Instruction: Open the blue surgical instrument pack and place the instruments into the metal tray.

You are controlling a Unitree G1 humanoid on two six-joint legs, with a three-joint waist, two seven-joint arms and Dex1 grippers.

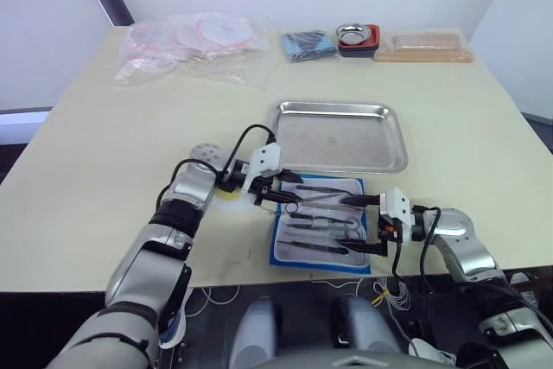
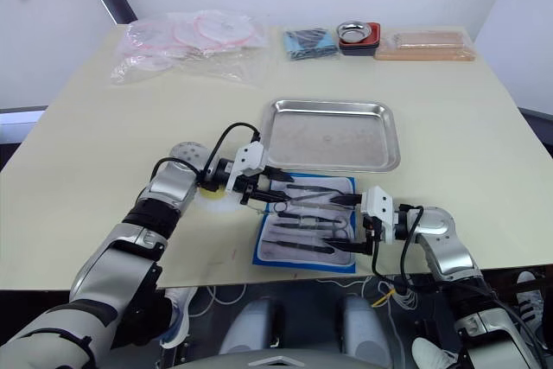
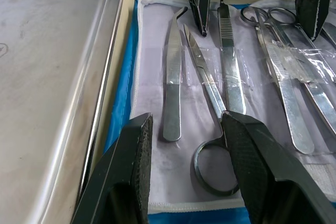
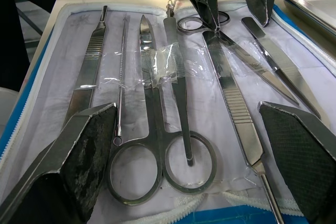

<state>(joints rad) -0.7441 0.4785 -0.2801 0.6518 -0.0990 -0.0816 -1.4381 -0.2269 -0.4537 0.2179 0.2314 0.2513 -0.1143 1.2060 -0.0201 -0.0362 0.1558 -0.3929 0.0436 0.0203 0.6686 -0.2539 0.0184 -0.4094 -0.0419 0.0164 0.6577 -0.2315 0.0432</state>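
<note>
Blue surgical instrument pack bright blue edge, pale lilac-white lining. Instruments shiny silver, some handles ridged. Metal tray dull silver, faint smudges. Table cream-yellow. End effector fingers black, fine dotted texture on pads. Small bowl silver inside, red-black base. Folded bundle dark blue.
</note>
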